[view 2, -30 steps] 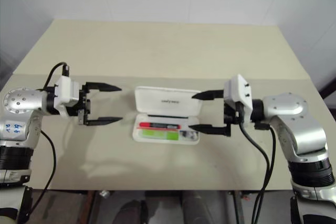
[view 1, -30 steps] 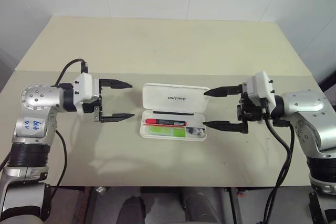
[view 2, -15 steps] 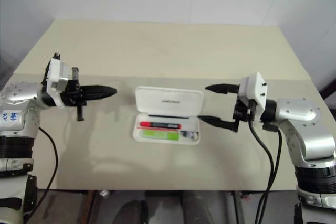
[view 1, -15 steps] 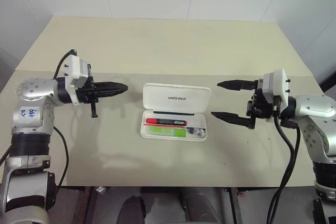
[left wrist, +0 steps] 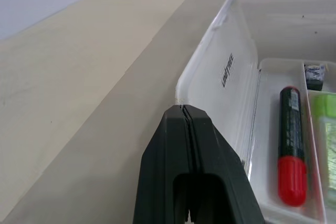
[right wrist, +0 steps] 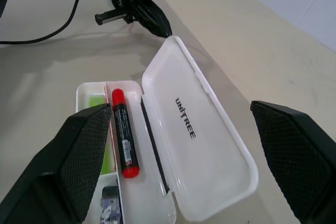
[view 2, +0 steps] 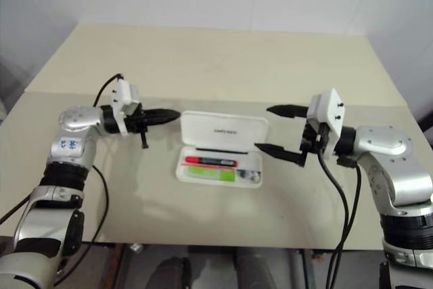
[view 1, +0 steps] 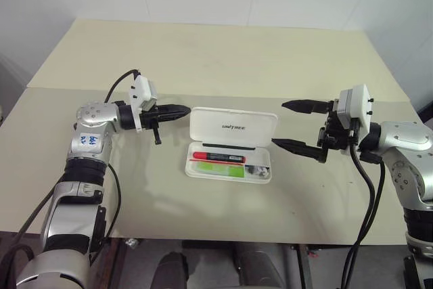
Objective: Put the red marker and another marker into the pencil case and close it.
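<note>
The white pencil case (view 1: 196, 167) lies open mid-table, its "UNITREE" lid (view 1: 233, 127) tilted back. Inside lie the red marker (view 1: 218, 157), with its dark barrel, and a flat light-green item (view 1: 218, 170) just in front of it. My left gripper (view 1: 187, 109) is shut and empty, its tip at the lid's upper left corner (left wrist: 181, 95); whether it touches I cannot tell. My right gripper (view 1: 278, 124) hangs open beside the case's right end, holding nothing. From the right wrist I see the lid (right wrist: 210, 150), the red marker (right wrist: 125, 140) and the left gripper (right wrist: 157, 24) beyond it.
A small dark item (view 1: 256, 170) sits in the tray's right compartment. The beige table (view 1: 203, 59) stretches far behind the case, with a seam running across it, and its front edge (view 1: 203, 238) is close below the case. White walls stand behind.
My left gripper has shut and moved right, up to the lid's left corner. My right gripper, which bracketed the case's right end, has drawn back to the right, still open.
</note>
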### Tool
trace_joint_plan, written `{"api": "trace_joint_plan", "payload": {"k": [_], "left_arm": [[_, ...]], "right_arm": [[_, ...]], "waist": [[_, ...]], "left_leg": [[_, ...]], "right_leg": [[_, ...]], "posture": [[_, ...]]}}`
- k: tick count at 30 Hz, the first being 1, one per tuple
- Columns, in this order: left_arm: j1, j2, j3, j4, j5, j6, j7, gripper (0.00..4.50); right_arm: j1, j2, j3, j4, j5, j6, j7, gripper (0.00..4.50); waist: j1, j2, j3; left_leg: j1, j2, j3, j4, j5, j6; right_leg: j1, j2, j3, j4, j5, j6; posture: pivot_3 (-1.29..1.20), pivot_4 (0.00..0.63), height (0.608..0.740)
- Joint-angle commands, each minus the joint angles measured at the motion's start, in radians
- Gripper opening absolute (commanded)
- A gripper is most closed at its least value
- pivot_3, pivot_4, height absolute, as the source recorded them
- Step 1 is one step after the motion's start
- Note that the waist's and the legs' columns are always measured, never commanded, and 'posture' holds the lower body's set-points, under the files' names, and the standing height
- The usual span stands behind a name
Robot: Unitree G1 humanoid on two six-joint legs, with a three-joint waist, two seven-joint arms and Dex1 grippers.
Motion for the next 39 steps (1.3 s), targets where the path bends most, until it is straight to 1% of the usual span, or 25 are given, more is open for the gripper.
{"api": "trace_joint_plan", "payload": {"k": [1, 8, 13, 16, 21, 24, 27, 30, 34, 39], "left_arm": [[-0.009, -0.01, -0.006, -0.052, -0.021, 0.0, -0.052, 0.04], [0.019, 0.02, 0.028, -0.097, -0.044, 0.028, -0.078, 0.04], [0.007, 0.009, 0.098, -0.127, -0.09, 0.062, -0.009, 0.04], [-0.03, -0.012, 0.128, -0.077, -0.071, 0.045, 0.085, 0.04], [-0.064, -0.023, 0.085, 0.026, 0.014, -0.02, 0.14, 0.04], [-0.086, -0.058, 0.045, 0.096, 0.057, -0.046, 0.158, 0.04], [-0.115, -0.096, 0.022, 0.163, 0.069, -0.082, 0.129, 0.04], [-0.131, -0.114, 0.028, 0.178, 0.043, -0.109, 0.069, 0.04], [-0.121, -0.107, 0.039, 0.138, 0.008, -0.105, -0.011, 0.04], [-0.06, -0.075, -0.001, -0.012, -0.018, -0.034, -0.131, 0.04]], "right_arm": [[0.007, -0.001, -0.024, -0.042, 0.021, 0.002, -0.02, 4.5], [0.019, 0.005, -0.022, -0.048, 0.027, 0.002, -0.032, 4.5], [0.019, 0.008, -0.017, -0.044, 0.031, 0.003, -0.032, 4.5], [0.017, 0.01, -0.01, -0.041, 0.029, 0.003, -0.03, 4.5], [0.011, 0.011, -0.005, -0.043, 0.031, 0.008, -0.03, 4.5], [0.006, 0.009, -0.006, -0.047, 0.034, 0.014, -0.032, 4.5], [0.009, 0.007, -0.007, -0.058, 0.038, 0.02, -0.036, 4.5], [0.013, 0.005, -0.012, -0.066, 0.043, 0.025, -0.041, 4.5], [0.023, 0.002, -0.021, -0.071, 0.046, 0.028, -0.048, 4.5], [0.038, 0.004, -0.025, -0.079, 0.048, 0.026, -0.059, 4.5]], "waist": [[0.004, 0.0, 0.0], [-0.006, 0.0, 0.0], [-0.003, 0.0, 0.0], [-0.002, 0.0, 0.0], [-0.003, 0.0, 0.0], [-0.001, 0.0, 0.0], [0.0, 0.0, 0.0], [-0.001, 0.0, 0.0], [-0.004, 0.0, 0.0], [-0.004, 0.0, 0.0]], "left_leg": [[-0.001, 0.0, 0.0, 0.0, 0.0, 0.0], [-0.001, 0.0, 0.0, 0.001, 0.0, 0.0], [0.0, 0.0, 0.0, 0.001, 0.0, 0.0], [0.0, 0.0, 0.0, 0.001, 0.0, 0.0], [0.0, 0.0, 0.0, 0.001, 0.0, 0.0], [0.0, 0.0, 0.0, 0.001, 0.0, 0.0], [-0.001, 0.0, 0.0, 0.001, 0.0, 0.0], [-0.001, 0.0, 0.0, 0.001, 0.0, 0.0], [-0.001, 0.0, 0.0, 0.0, 0.0, 0.0], [-0.001, 0.0, 0.0, 0.0, 0.0, 0.0]], "right_leg": [[0.0, 0.0, 0.0, 0.0, 0.0, 0.0], [0.0, 0.0, 0.001, -0.001, 0.0, 0.001], [0.0, 0.0, 0.0, 0.001, 0.001, 0.001], [0.0, 0.0, 0.001, 0.001, 0.001, 0.001], [0.0, 0.0, 0.001, 0.0, 0.001, 0.001], [0.0, 0.0, 0.001, 0.0, 0.001, 0.001], [0.0, 0.0, 0.001, -0.001, 0.001, 0.001], [0.0, 0.0, 0.001, -0.001, 0.001, 0.001], [0.0, 0.0, 0.001, -0.002, 0.001, 0.001], [0.0, 0.0, 0.001, -0.001, 0.001, 0.001]], "posture": [[0.0, 0.15, 0.74], [0.0, 0.15, 0.74], [0.0, 0.15, 0.74], [0.0, 0.15, 0.74], [0.0, 0.15, 0.74], [0.0, 0.15, 0.74], [0.0, 0.15, 0.74], [0.0, 0.15, 0.74], [0.0, 0.15, 0.74], [0.0, 0.15, 0.74]]}}
